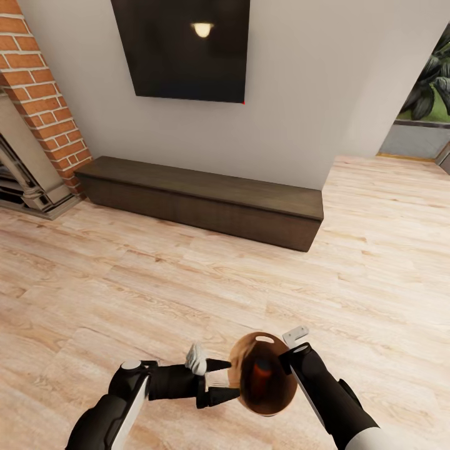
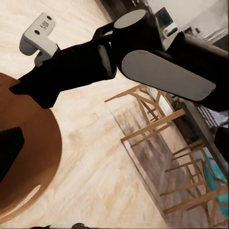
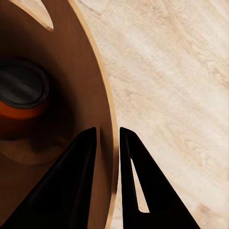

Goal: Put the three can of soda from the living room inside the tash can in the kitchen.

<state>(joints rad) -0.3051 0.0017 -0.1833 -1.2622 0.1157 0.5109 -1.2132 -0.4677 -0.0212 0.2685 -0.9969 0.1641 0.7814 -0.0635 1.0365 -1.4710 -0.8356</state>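
Head view: round tan-brown bin (image 1: 248, 350) with darker brown inside and an oval hand slot near the rim sits low in front of the robot, held by the right gripper alone over the light wood plank floor (image 1: 187, 281). An orange-red soda can (image 1: 260, 375) lies inside it. The right gripper (image 1: 289, 362) clamps the bin's rim, one finger inside and one outside the wall. The left gripper (image 1: 225, 379) points at the bin's opposite side with its two black fingers spread, tips at the outer wall; whether they actually touch it is not clear here.

Right wrist view gives the close-up the head camera lacks: the two black fingers (image 3: 81, 181) straddle the thin bin wall (image 3: 107, 119), pinched on it, and the can (image 3: 21, 95) shows a dark silvery top over an orange body at the bin's bottom (only one can can be made out).

Left wrist view: a curved slice of the bin's brown outside (image 2: 33, 157), the right arm (image 2: 143, 62) crossing over it with a small white bracket (image 2: 40, 36), plus wooden chairs (image 2: 157, 124) and a teal seat behind, which the head camera misses.

Further off in the head view: long dark wood bench (image 1: 206, 200) against a pale wall, black panel (image 1: 184, 47) above, red brick column (image 1: 44, 87) on the left, plant (image 1: 431, 81) far right.
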